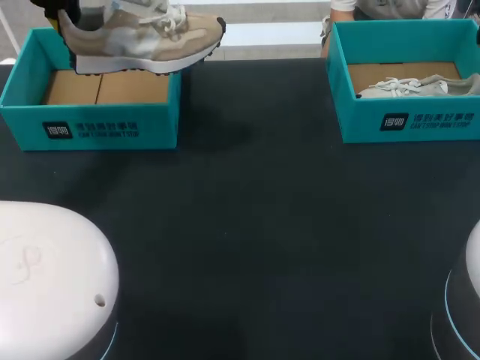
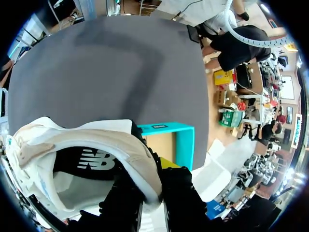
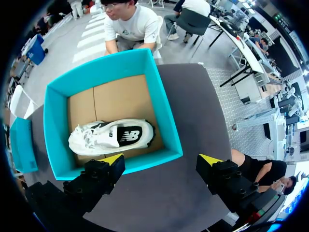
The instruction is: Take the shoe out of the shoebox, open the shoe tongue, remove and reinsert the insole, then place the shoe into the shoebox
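Note:
A beige and white sneaker [image 1: 142, 37] hangs in the air over the left teal shoebox [image 1: 90, 127], toe pointing right. My left gripper [image 1: 54, 16] is shut on its heel. In the left wrist view the heel collar [image 2: 140, 164] is pinched between the black fingers of the left gripper [image 2: 153, 191], and the box [image 2: 183, 145] lies below. The insole shows inside the shoe. My right gripper [image 3: 161, 162] stands open above the front wall of the right shoebox [image 3: 55, 135], touching nothing. A white sneaker [image 3: 108, 137] sits upright in that box.
The right shoebox [image 1: 409, 120] with the white sneaker [image 1: 420, 86] sits at the back right of the dark table [image 1: 262, 225]. The white arm bases fill the near left [image 1: 52, 277] and near right [image 1: 469, 300] corners.

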`<state>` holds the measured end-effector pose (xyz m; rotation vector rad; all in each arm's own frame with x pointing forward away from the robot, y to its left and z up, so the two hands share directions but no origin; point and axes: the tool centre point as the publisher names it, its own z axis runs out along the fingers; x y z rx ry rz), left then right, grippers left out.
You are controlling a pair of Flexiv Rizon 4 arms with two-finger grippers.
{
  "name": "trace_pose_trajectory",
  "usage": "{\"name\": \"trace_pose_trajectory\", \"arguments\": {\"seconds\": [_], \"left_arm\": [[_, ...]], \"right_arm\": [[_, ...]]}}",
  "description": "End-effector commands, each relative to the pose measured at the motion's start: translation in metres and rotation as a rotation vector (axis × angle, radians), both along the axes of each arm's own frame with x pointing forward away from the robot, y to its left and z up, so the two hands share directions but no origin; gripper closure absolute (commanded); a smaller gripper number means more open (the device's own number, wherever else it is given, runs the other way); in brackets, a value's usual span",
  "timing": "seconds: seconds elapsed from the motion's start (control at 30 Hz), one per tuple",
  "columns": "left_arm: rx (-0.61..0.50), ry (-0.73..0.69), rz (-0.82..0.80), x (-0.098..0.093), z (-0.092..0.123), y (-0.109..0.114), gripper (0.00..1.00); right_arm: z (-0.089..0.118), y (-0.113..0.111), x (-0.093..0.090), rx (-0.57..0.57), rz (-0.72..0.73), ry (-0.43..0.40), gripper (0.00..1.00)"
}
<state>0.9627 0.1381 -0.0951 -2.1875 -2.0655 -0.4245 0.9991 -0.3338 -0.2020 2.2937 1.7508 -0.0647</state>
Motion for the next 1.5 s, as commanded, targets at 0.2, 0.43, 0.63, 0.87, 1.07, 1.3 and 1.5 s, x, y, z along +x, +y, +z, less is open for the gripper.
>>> {"name": "trace_pose_trajectory", "arguments": {"seconds": [0.2, 0.43, 0.63, 0.87, 1.07, 1.3, 1.5], "left_arm": [[-0.006, -0.034, -0.011, -0.006, 0.001, 0.004, 1.00], [0.049, -0.036, -0.009, -0.032, -0.001, -0.016, 1.00], [0.092, -0.053, 0.057, -0.070, -0.005, -0.060, 1.00], [0.081, -0.013, 0.044, -0.098, -0.021, -0.108, 1.00], [0.036, -0.005, -0.003, -0.134, -0.038, -0.155, 1.00], [-0.021, 0.024, -0.063, -0.183, -0.056, -0.210, 1.00], [-0.090, 0.094, -0.075, -0.196, -0.061, -0.222, 1.00]], "right_arm": [[0.000, 0.000, 0.000, 0.000, 0.000, -0.001, 0.00], [0.000, 0.000, 0.000, 0.000, 0.000, -0.001, 0.00], [0.000, 0.000, 0.000, 0.000, 0.000, -0.001, 0.00], [0.000, 0.000, 0.000, 0.000, 0.000, -0.001, 0.00], [0.000, 0.000, 0.000, 0.000, 0.000, -0.001, 0.00], [0.000, 0.000, 0.000, 0.000, 0.000, -0.001, 0.00], [0.000, 0.000, 0.000, 0.000, 0.000, -0.001, 0.00]]}}
